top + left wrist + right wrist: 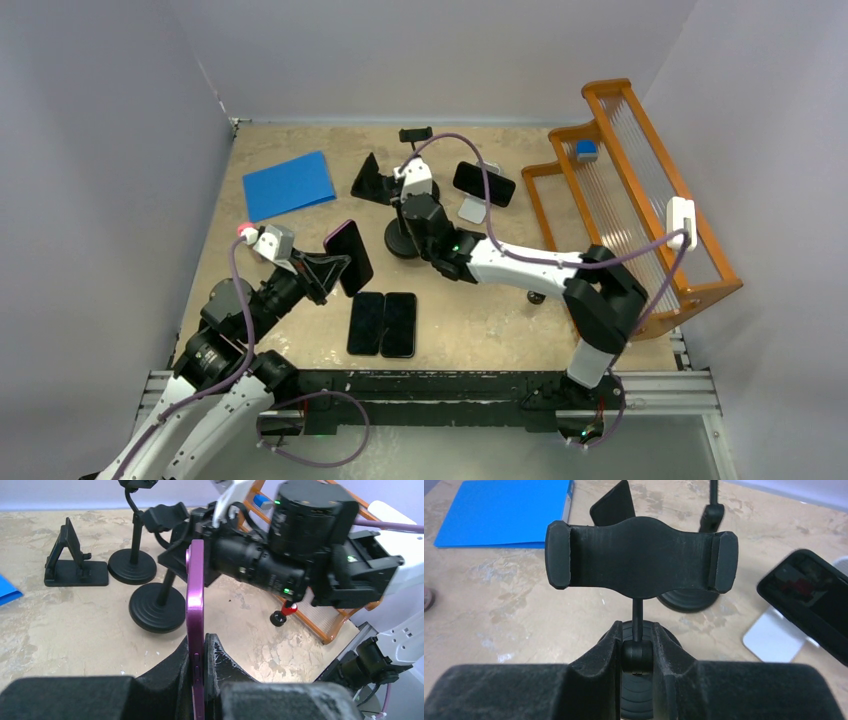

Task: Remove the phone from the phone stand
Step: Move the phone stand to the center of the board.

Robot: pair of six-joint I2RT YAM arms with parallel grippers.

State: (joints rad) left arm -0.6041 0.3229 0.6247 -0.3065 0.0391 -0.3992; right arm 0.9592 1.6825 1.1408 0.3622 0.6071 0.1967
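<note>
**Purple phone off the stand, gripped in the left gripper**

Nearest the bases, flat on the table [470, 335], side by side and touching: two dark phones [367, 323]. Just beyond them, to the left: the left gripper [335, 268], closed narrowly on the purple phone [349, 256], pads pressed against its two faces. From the left wrist, seen edge-on and upright between the fingers [222, 662], with the purple rim rising out of the grip. Held near the phone stand [400, 245] but not touching it.

Further in, at mid-table: the right gripper [405, 222], closed tight on the stand's thin stem, well above the round black base. From the right wrist, stem pinched between the two pads, with the wide black cradle [641, 562] standing above them, its side grips turned towards the camera.

Beyond and to the right: a black phone [484, 183] leaning on a small white stand [472, 211]. Left of the right gripper: a black wedge stand [375, 182], and past it a blue folder [288, 185]. Farthest back: a second gooseneck stand [415, 133]. Along the right side, from close to the near edge to the far edge: an orange rack [640, 190].
</note>
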